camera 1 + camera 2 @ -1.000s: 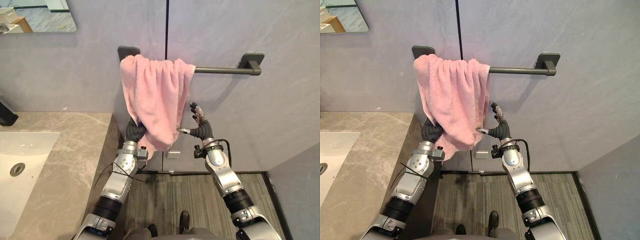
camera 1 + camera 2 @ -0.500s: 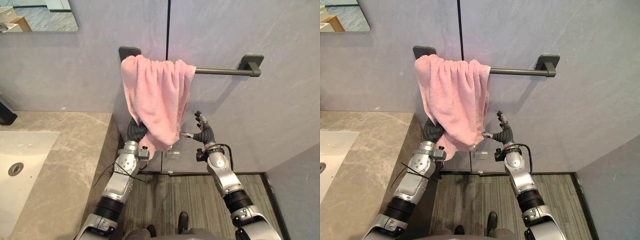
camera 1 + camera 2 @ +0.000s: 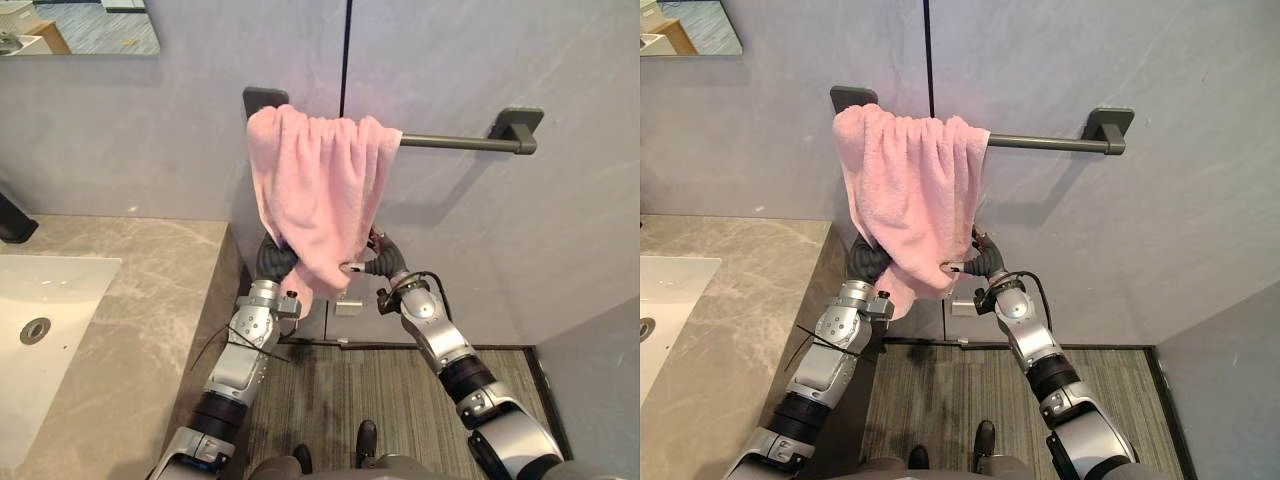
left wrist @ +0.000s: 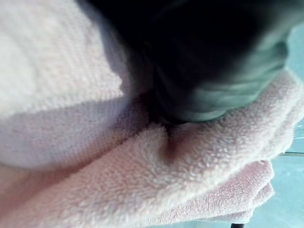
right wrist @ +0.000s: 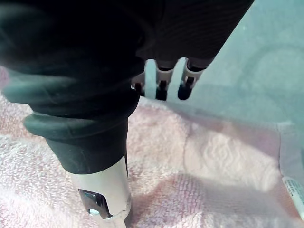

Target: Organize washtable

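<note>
A pink towel (image 3: 320, 185) hangs bunched over the left end of a dark grey wall bar (image 3: 460, 142). My left hand (image 3: 272, 262) is tucked up under the towel's lower left part, where the cloth covers it; the towel (image 4: 199, 161) lies folded against its dark cover in the left wrist view. My right hand (image 3: 985, 262) is at the towel's lower right edge. Its thumb (image 5: 102, 199) presses on the front of the towel (image 5: 213, 156) and its fingers (image 5: 161, 85) reach behind the edge, pinching the cloth.
A marble counter (image 3: 130, 330) with a white sink (image 3: 40, 330) runs along the left. A mirror (image 3: 80, 25) hangs at the upper left and a dark object (image 3: 12, 222) stands at the counter's back. Striped flooring (image 3: 350, 390) lies below the bar.
My right hand has moved left from open air beside the towel onto its lower right edge, with the thumb closing on the cloth. The left hand has stayed under the towel.
</note>
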Controlling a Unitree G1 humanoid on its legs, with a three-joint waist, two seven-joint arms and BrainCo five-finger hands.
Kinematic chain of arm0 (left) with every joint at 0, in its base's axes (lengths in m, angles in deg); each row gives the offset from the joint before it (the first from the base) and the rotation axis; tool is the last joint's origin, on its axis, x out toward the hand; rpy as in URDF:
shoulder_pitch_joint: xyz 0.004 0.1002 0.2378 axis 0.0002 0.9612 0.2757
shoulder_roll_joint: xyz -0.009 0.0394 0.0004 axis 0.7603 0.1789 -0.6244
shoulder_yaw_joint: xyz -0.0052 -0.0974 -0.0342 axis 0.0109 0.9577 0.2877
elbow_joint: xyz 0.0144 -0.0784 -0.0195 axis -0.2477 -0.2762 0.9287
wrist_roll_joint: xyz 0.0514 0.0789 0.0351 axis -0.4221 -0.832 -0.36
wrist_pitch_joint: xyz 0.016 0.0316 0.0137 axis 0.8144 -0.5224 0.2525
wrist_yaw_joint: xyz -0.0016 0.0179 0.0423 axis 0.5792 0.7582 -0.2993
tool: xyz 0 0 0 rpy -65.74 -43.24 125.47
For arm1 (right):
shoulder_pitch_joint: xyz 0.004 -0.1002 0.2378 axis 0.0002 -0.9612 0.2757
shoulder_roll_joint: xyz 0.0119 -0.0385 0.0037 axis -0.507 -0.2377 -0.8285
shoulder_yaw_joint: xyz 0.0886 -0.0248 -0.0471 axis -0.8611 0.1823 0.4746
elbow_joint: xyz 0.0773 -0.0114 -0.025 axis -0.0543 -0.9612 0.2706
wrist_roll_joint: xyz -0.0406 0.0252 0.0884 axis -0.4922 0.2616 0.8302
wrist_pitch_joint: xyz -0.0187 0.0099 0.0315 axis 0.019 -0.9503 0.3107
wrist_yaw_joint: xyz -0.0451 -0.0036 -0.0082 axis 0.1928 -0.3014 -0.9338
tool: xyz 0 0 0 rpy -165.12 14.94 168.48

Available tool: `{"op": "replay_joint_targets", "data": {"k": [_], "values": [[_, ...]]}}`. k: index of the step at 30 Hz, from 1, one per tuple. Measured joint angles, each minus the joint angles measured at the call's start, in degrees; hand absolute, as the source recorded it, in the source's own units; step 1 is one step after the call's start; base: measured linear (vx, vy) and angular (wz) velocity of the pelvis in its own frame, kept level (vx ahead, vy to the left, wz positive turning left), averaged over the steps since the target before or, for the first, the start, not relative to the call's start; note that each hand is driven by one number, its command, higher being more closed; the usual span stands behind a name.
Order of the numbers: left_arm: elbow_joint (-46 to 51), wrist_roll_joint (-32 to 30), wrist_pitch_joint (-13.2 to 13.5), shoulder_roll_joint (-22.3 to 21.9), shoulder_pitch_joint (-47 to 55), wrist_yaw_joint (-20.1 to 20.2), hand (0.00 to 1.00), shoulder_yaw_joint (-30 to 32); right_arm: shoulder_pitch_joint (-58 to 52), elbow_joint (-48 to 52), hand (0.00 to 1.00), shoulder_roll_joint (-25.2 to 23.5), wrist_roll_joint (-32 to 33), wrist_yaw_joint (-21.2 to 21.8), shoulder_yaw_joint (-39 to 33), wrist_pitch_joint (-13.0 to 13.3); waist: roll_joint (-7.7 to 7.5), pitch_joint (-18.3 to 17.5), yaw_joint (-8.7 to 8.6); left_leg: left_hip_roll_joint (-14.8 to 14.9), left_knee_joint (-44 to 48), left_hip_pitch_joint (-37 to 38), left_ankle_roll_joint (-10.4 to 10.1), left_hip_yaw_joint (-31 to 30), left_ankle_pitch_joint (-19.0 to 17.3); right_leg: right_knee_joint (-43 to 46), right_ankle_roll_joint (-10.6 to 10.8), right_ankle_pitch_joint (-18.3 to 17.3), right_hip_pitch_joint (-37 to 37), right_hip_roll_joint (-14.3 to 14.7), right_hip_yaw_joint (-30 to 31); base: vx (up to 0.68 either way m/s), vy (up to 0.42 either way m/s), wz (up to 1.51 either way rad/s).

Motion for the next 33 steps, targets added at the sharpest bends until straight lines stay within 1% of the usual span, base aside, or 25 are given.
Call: {"op": "replay_joint_targets", "data": {"k": [1, 3, 6, 15, 19, 21, 30, 33], "values": [[0.0, 0.3, 0.0, 0.0, 0.0, 0.0, 1.00, -0.2, 0.5, -0.9, 1.00, 0.0, 0.1, 0.0, 0.0, 0.0, -0.01, 0.0, 0.44, 0.0, 0.0, 0.0, 0.0, 0.0, 0.0, 0.0, 0.0, 0.0, 0.0, 0.0, 0.0, 0.00, 0.000, 0.00], [0.0, 0.6, 0.0, 0.3, 0.0, 0.0, 1.00, -0.5, 1.3, -1.8, 1.00, 0.0, 0.9, -0.1, 0.1, -0.1, -0.01, 0.0, 0.59, 0.0, 0.1, -0.1, 0.0, -0.3, 0.1, 0.0, 0.0, 0.0, 0.0, 0.0, -0.2, 0.00, 0.000, 0.05], [0.0, 2.2, 0.0, 0.8, -0.1, -0.1, 1.00, -0.5, 3.7, -3.3, 1.00, -0.1, 1.9, -0.2, 1.1, -0.1, -0.01, 0.0, 0.63, 0.0, 0.1, -0.3, 0.0, -0.7, 0.1, 0.0, 0.0, 0.0, 0.0, 0.0, -0.5, -0.01, 0.014, 0.06], [0.2, 2.3, 0.0, 0.9, -0.5, -0.2, 1.00, -0.3, 4.7, -3.2, 1.00, -0.2, 3.8, -0.6, 0.4, 0.0, -0.02, 0.0, 0.58, 0.1, 0.9, -0.9, -0.1, -0.8, 0.0, 0.0, 0.0, 0.0, -0.1, 0.0, -0.5, 0.00, 0.010, 0.01], [0.9, 2.3, 0.0, 0.7, -0.5, -0.2, 1.00, 0.1, 4.2, -2.2, 1.00, -0.5, 3.8, -0.7, -2.7, 0.0, -0.03, 0.0, 0.52, 0.1, 0.9, -0.8, -0.1, -0.7, 0.0, 0.0, 0.0, 0.0, -0.1, 0.0, -0.4, 0.00, 0.000, 0.00], [2.0, 2.3, 0.0, 0.3, -0.5, -0.2, 1.00, 0.7, 2.1, 1.5, 1.00, -0.6, 3.9, -0.7, -4.6, 0.3, -0.04, 0.0, 0.51, 0.1, 0.9, -0.8, -0.1, -0.6, 0.0, 0.0, 0.0, 0.0, -0.1, 0.0, -0.3, 0.00, 0.016, -0.01], [2.0, 2.2, -0.4, -0.5, -0.5, -0.1, 1.00, 0.7, -2.2, 6.1, 1.00, -1.0, 4.5, -0.9, -8.3, 0.7, -0.08, 0.0, 0.37, 0.2, -0.1, 0.2, -0.1, 0.6, 0.0, 0.0, 0.0, 0.0, -0.1, 0.1, 0.9, 0.00, 0.007, -0.07], [2.0, 2.1, -0.9, -1.0, -0.5, -0.1, 1.00, 0.7, -3.6, 7.5, 1.00, -1.3, 4.5, -0.9, -9.9, 1.3, -0.08, 0.0, 0.12, 0.2, -0.1, 0.3, -0.1, 0.7, 0.0, 0.0, 0.0, 0.0, -0.1, 0.2, 1.0, 0.01, 0.022, -0.02]]}}
